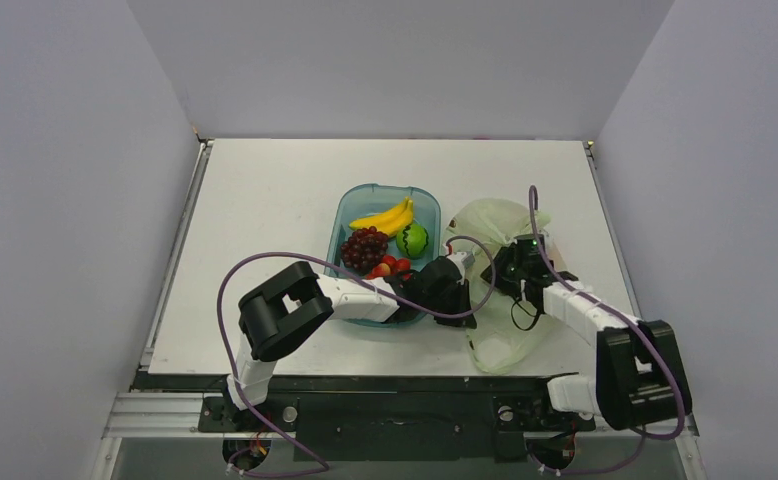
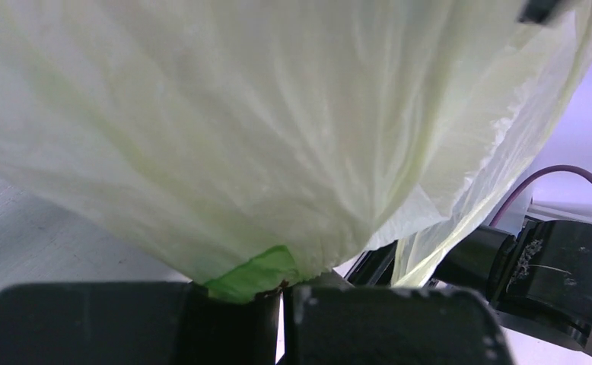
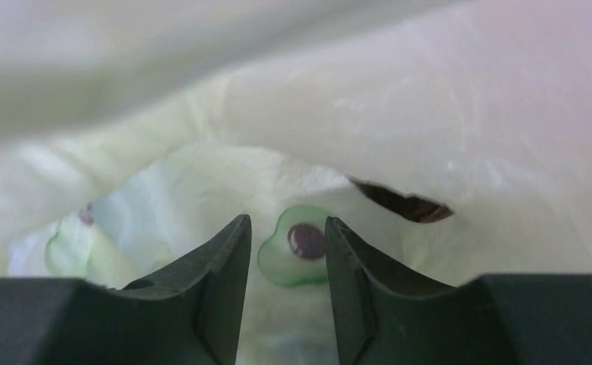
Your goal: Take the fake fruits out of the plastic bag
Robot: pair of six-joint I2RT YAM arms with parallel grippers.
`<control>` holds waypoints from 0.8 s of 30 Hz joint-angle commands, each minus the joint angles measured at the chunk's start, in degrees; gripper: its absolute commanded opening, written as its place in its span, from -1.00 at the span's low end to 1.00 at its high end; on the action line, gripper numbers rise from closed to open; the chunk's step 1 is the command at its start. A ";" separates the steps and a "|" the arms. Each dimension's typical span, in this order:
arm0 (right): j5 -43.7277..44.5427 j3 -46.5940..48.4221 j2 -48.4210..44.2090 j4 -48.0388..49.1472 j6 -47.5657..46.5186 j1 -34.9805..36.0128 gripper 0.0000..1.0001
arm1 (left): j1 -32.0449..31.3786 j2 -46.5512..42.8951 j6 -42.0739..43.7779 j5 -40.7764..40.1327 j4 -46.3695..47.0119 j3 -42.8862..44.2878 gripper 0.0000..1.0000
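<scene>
Right wrist view: right fingers (image 3: 221, 274) are parted partway, tips well inside the bag (image 3: 445, 129). In the gap, just beyond the tips, a small green shape (image 3: 285, 266) with a dark round centre is printed on the film. Its right edge is hidden behind one finger. Whether either finger touches it I cannot tell, and nothing is visibly pinched. A dark shape (image 3: 403, 207) shows in a slit of the film at centre right, too shadowed to name. Film close to the lens blurs the whole upper frame.

Left wrist view: left fingers (image 2: 202, 323) are clenched on a bunched fold of the bag at lower centre, where the film is squeezed to a brighter green. From the pinch the film fans upward as a pleated pale sheet over most of the frame. A purple cable (image 2: 559, 179) loops at the right edge.

Top view: both sets of fingers are mostly hidden by wrists and bag. The bag sits right of centre on the white worktop (image 1: 265, 200). It is crumpled, translucent and pale green, with one strip trailing toward the lower frame. Just left of it, a teal tray (image 1: 390, 187) holds bananas (image 1: 385, 217), grapes (image 1: 363, 247), a green fruit (image 1: 412, 240) and a red cluster (image 1: 393, 266). The left arm (image 1: 360, 295) covers the tray's lower right corner.
</scene>
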 commanded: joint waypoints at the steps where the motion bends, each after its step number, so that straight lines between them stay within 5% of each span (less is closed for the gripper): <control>1: 2.46 1.66 -9.12 -5.47 -4.13 0.96 -0.21 | -0.07 -1.54 0.14 0.09 1.56 0.33 -1.00; 7: 5.11 7.70 -17.42 -18.59 -6.55 1.21 -0.14 | -0.06 -1.89 0.29 1.09 1.28 1.25 -1.00; 12: 1.77 4.32 -21.30 -25.85 -4.11 1.79 -0.26 | -0.25 -3.25 0.30 1.77 1.33 0.39 -1.00; 24: 8.58 -2.01 -21.19 -30.66 2.82 2.75 -0.57 | -0.54 -2.55 -0.06 4.50 0.80 0.97 -1.00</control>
